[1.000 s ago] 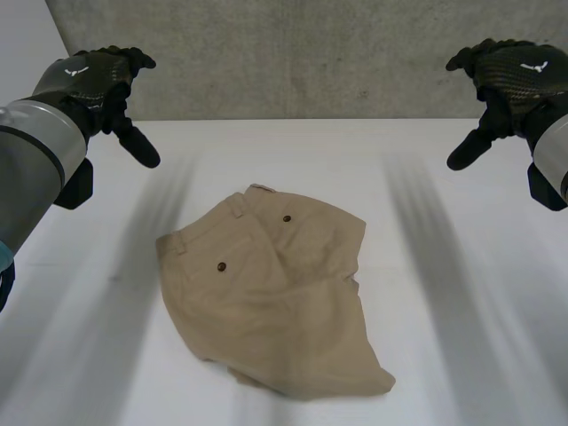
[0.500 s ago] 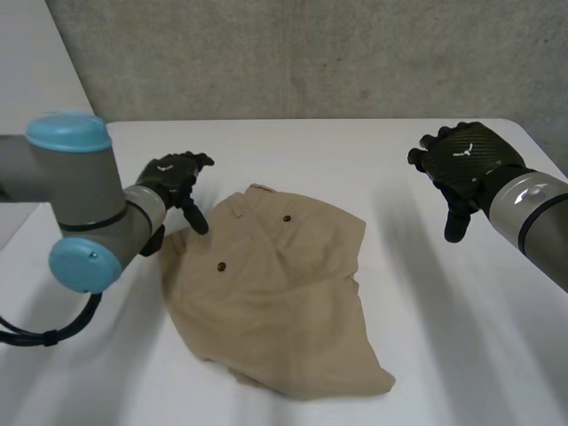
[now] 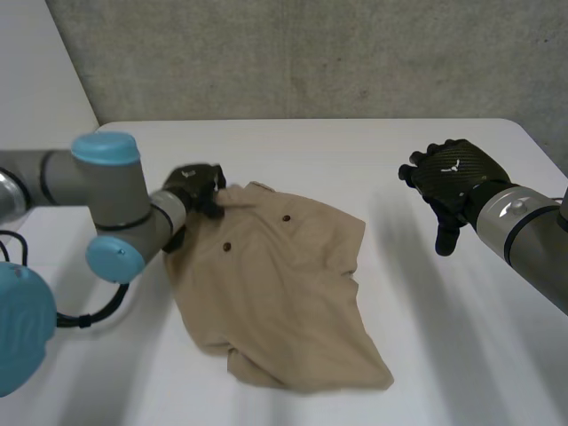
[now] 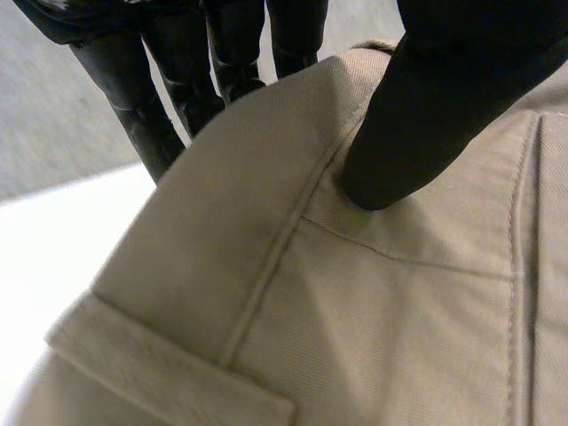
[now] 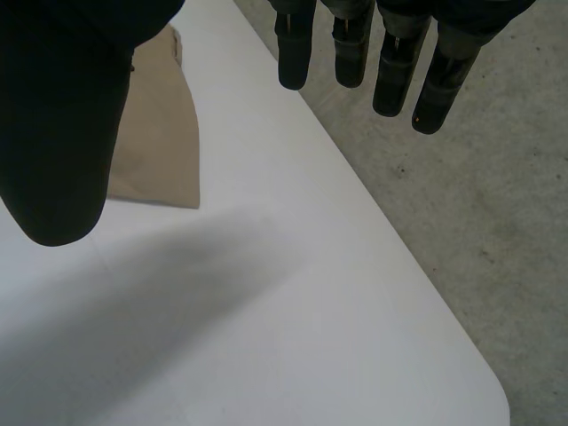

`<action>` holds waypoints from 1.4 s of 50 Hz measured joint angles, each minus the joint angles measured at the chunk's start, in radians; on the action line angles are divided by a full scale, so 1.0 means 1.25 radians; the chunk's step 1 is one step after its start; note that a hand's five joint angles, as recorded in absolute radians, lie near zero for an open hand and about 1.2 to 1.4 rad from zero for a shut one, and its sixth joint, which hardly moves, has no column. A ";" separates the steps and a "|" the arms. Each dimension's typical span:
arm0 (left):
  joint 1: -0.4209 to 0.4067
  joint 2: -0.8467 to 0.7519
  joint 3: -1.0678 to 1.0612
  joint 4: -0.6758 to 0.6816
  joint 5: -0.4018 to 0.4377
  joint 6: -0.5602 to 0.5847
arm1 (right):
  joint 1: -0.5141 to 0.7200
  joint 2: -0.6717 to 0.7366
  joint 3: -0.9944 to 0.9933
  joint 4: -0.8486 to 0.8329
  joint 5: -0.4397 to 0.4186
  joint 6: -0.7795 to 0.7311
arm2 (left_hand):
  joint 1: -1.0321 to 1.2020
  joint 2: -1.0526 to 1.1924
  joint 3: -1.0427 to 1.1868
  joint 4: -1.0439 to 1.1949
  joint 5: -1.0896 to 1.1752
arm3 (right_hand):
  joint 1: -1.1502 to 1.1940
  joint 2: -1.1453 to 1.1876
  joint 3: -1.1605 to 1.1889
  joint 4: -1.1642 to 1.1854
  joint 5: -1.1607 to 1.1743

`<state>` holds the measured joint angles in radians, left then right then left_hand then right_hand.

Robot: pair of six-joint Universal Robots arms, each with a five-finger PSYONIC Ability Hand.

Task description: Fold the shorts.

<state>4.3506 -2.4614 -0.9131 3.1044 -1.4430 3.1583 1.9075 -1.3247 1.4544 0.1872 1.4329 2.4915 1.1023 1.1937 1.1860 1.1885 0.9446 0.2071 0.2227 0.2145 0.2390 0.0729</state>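
Tan shorts [image 3: 284, 284] lie crumpled in the middle of the white table [image 3: 461, 355], two dark buttons facing up. My left hand [image 3: 197, 182] sits at the far left corner of the waistband. In the left wrist view its thumb [image 4: 444, 98] presses on top of the shorts' waistband [image 4: 373, 319] while the fingers [image 4: 169, 98] curl behind the fold, pinching the cloth. My right hand [image 3: 453, 177] hovers open above the table, to the right of the shorts and apart from them. A corner of the shorts [image 5: 160, 142] shows beside its thumb [image 5: 62, 115].
A grey concrete wall [image 3: 311, 53] runs behind the table. In the right wrist view the table's rounded corner [image 5: 470, 373] lies below my right hand's fingertips [image 5: 390, 53], with grey floor [image 5: 497, 222] beyond it. Bare tabletop surrounds the shorts.
My left hand has come down onto the waistband corner and closed on it, bunching that corner inward. My right hand has lowered and shifted slightly toward the shorts, still open.
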 measured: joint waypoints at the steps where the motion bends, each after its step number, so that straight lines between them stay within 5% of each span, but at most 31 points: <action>1: 0.001 0.010 0.000 0.002 -0.005 0.000 | 0.000 0.000 0.000 0.000 0.000 0.000 | 0.000 0.000 0.000 0.000 0.000 | 0.000 0.000 0.000 0.000 0.000; 11: 0.065 0.267 -0.005 0.184 -0.151 0.021 | 0.004 0.000 0.001 0.001 0.000 0.000 | 0.030 0.002 0.001 0.003 0.000 | 0.000 0.000 0.000 0.000 0.000; 18: 0.054 0.374 -0.019 0.299 -0.152 0.058 | 0.006 -0.001 0.000 0.001 0.000 0.000 | 0.030 0.003 0.001 0.003 0.000 | 0.000 0.000 0.000 0.000 0.000; 29: -0.221 0.354 -0.216 0.307 -0.027 0.069 | 0.000 -0.010 -0.005 -0.001 0.002 0.002 | 0.030 0.004 0.009 0.008 0.009 | 0.000 0.000 0.000 0.000 0.000; 39: -0.396 0.214 -0.380 0.293 -0.015 0.069 | -0.004 -0.032 -0.014 -0.002 0.008 0.002 | 0.029 0.003 0.009 0.008 0.009 | 0.000 0.000 0.000 0.000 0.000; 42: -0.433 0.182 -0.409 0.275 -0.017 0.069 | -0.005 -0.036 -0.016 -0.003 0.009 0.002 | -0.118 -0.176 -0.156 -0.163 -0.109 | 0.000 0.000 0.000 0.000 0.000; 43: -0.449 0.173 -0.419 0.261 -0.018 0.070 | -0.005 -0.037 -0.017 -0.003 0.009 0.002 | -0.408 -0.440 -0.404 -0.414 -0.362 | 0.000 0.000 0.000 0.000 0.000; 44: -0.454 0.172 -0.422 0.256 -0.018 0.071 | -0.005 -0.037 -0.017 -0.003 0.008 0.002 | -0.506 -0.532 -0.493 -0.523 -0.471 | 0.000 0.000 0.000 0.000 0.000; 48: -0.481 0.181 -0.431 0.221 -0.021 0.074 | -0.005 -0.036 -0.017 -0.003 0.008 0.002 | -0.594 -0.680 -0.638 -0.679 -0.627 | 0.000 0.000 0.000 0.000 0.000; 56: -0.472 0.248 -0.437 0.194 -0.027 0.074 | -0.004 -0.035 -0.015 -0.004 0.009 0.006 | -0.609 -0.741 -0.732 -0.736 -0.692 | 0.000 0.000 0.000 0.000 0.000; 70: -0.216 0.617 -0.609 0.188 0.016 0.004 | -0.002 -0.035 -0.028 -0.019 0.008 0.176 | -0.665 -0.745 -0.731 -0.736 -0.691 | 0.000 0.000 0.000 0.000 0.000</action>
<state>4.0802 -1.6896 -1.6742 3.3392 -1.4232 3.1629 1.9052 -1.3679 1.4196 0.1639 1.4427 2.7121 0.2710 0.2625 0.2720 0.2691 0.0814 0.2071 0.2227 0.2145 0.2390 0.0729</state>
